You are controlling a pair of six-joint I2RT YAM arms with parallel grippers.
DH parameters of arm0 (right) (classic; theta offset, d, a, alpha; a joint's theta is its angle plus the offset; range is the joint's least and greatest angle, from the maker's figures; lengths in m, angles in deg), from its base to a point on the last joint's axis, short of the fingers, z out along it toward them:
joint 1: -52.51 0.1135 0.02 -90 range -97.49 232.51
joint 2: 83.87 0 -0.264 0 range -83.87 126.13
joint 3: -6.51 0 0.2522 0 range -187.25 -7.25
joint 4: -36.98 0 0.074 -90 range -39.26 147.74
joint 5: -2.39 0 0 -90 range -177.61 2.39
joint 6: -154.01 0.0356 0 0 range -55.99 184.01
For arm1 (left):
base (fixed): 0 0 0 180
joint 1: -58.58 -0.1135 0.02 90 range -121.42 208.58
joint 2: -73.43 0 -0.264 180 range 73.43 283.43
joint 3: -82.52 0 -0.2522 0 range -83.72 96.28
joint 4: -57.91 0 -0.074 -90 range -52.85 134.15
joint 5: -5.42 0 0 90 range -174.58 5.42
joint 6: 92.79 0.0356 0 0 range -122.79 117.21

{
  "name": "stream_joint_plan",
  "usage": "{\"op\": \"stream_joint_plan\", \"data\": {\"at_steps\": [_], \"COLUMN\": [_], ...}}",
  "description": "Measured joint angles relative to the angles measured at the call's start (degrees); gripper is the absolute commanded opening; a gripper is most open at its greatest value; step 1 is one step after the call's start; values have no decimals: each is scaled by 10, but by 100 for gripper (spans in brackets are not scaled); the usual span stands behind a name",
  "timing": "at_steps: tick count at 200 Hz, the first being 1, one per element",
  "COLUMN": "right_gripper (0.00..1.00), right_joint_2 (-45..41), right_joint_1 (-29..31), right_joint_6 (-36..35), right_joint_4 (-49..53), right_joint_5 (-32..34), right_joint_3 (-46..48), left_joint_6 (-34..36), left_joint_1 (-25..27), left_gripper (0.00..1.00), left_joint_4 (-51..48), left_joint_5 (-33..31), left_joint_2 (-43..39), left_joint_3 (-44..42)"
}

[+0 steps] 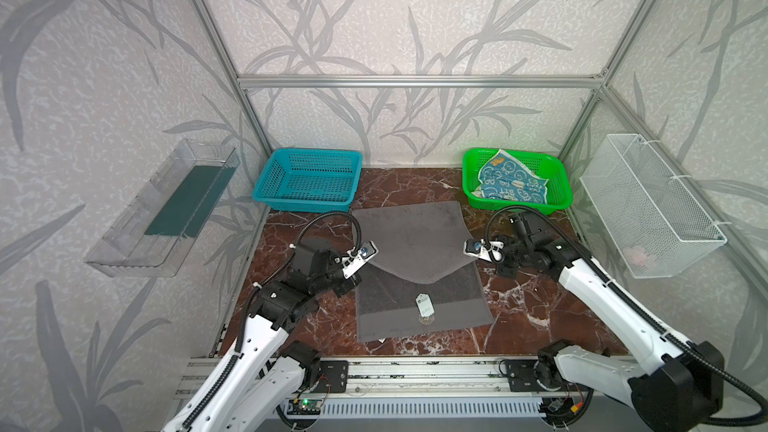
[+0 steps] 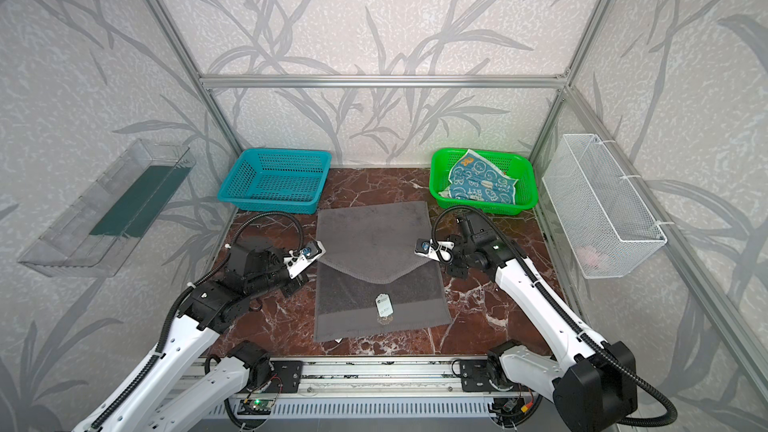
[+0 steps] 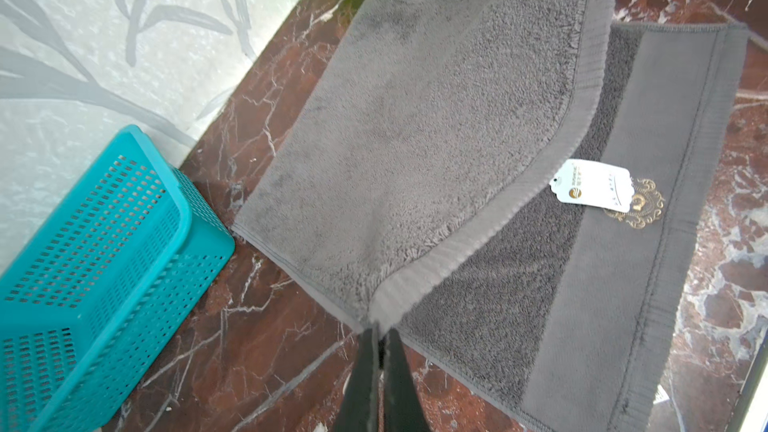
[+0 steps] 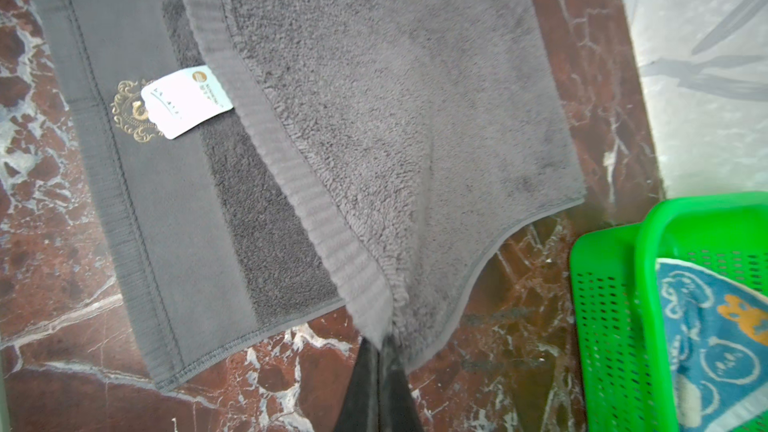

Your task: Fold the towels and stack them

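Corners of the dark grey terry towel [image 1: 415, 238] on the red marble table [image 1: 540, 305] are clamped in the left gripper [image 3: 376, 328] and right gripper [image 4: 380, 340] — likely to fold its far half evenly forward — while the teal-blue printed cloth [image 1: 511, 184] lies in the green basket [image 1: 519, 204].

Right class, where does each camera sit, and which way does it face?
Top views: high above the bases, looking down at the grey towel; left arm and right arm show.
Left wrist: on the left arm, looking past the left gripper, shut on a towel corner.
Right wrist: same, right gripper shut on the other corner.
Shared: both wrist views show the white tag.
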Motion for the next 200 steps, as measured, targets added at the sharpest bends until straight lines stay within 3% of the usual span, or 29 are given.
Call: {"op": "stream_joint_plan", "data": {"at_steps": [57,115,200], "right_gripper": [0,0,2], "right_joint_2": [-94,-53,2], "right_joint_1": [13,66,116], "right_joint_6": [1,13,15], "right_joint_4": [41,53,55], "right_joint_5": [-21,-7,24], "right_joint_3": [57,111,151], "left_joint_6": [-7,-6,-3], "left_joint_1": [0,0,2], "left_gripper": [0,0,0], "left_joint_4": [-61,-67,-71], "left_joint_5": [35,50,87], "left_joint_2": [-73,-68,-56], "left_joint_3": [-9,-113,-156]}}
